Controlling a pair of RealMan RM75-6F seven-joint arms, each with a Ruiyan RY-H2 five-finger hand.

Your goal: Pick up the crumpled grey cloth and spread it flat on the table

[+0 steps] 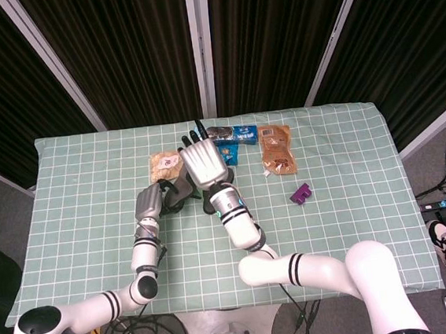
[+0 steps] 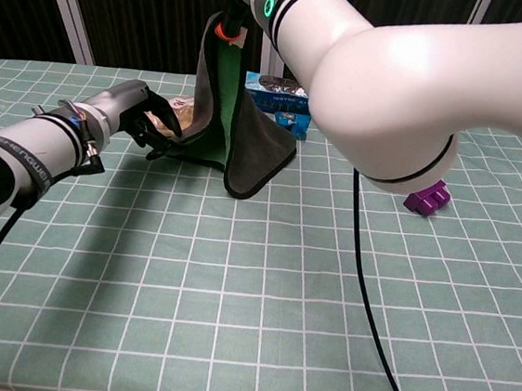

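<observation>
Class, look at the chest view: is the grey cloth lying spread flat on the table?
No: the grey cloth hangs upright from above, only its lower edge reaching the table.

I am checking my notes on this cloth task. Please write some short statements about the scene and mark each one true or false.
1. The grey cloth lies flat on the table. False: it hangs upright, lifted by the right robot hand, with its lower edge touching the table.
2. The left robot hand holds a lower corner of the cloth. True.
3. A purple block sits on the table to the right of the cloth. True.
4. The cloth's inner face is red. False: it is green.
5. Snack packets lie at the far side of the table. True.
</observation>
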